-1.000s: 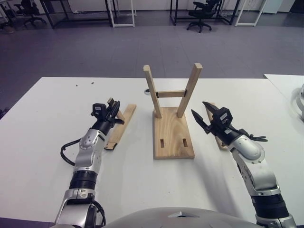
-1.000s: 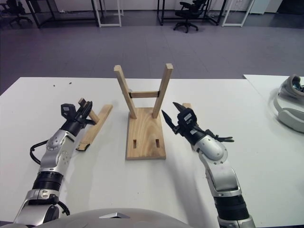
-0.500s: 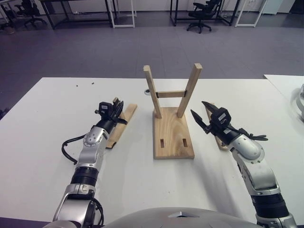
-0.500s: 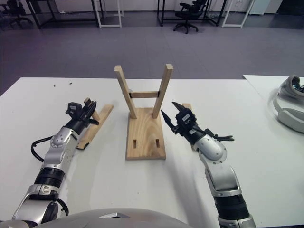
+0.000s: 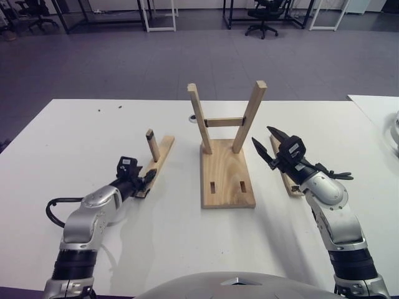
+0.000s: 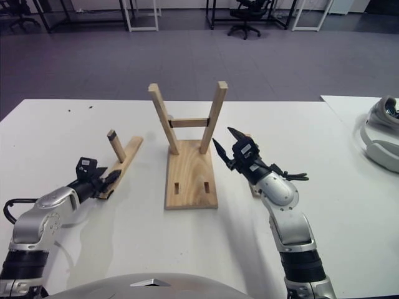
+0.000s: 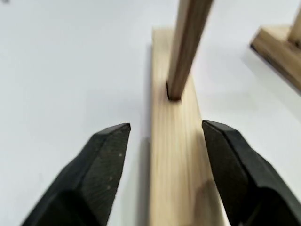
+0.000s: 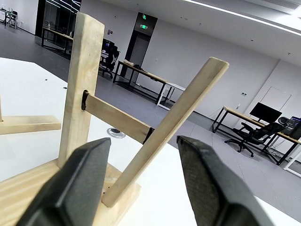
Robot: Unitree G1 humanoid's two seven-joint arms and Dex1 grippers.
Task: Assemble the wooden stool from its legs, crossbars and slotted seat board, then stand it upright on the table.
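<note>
The slotted seat board (image 5: 227, 175) lies flat mid-table. Two legs (image 5: 200, 124) (image 5: 248, 118) stand in its far slots, joined by a crossbar (image 5: 223, 123). To its left a loose leg (image 5: 159, 156) lies flat with a short crossbar stub (image 5: 150, 143) standing in it. My left gripper (image 5: 147, 178) is open at that leg's near end, its fingers (image 7: 106, 150) either side of the wood (image 7: 181, 155). My right gripper (image 5: 267, 143) hovers open just right of the standing legs (image 8: 84, 80). Another loose leg (image 5: 290, 182) lies under it.
A white headset (image 6: 381, 134) rests on the neighbouring table at far right. A small round hole (image 5: 193, 118) sits in the tabletop behind the stool. A black cable (image 5: 56, 208) loops beside my left arm. Desks and office chairs stand on the floor beyond.
My left arm has drawn back and dropped low, from beside the crossbar stub to the lying leg's near end. My right gripper has edged slightly farther out.
</note>
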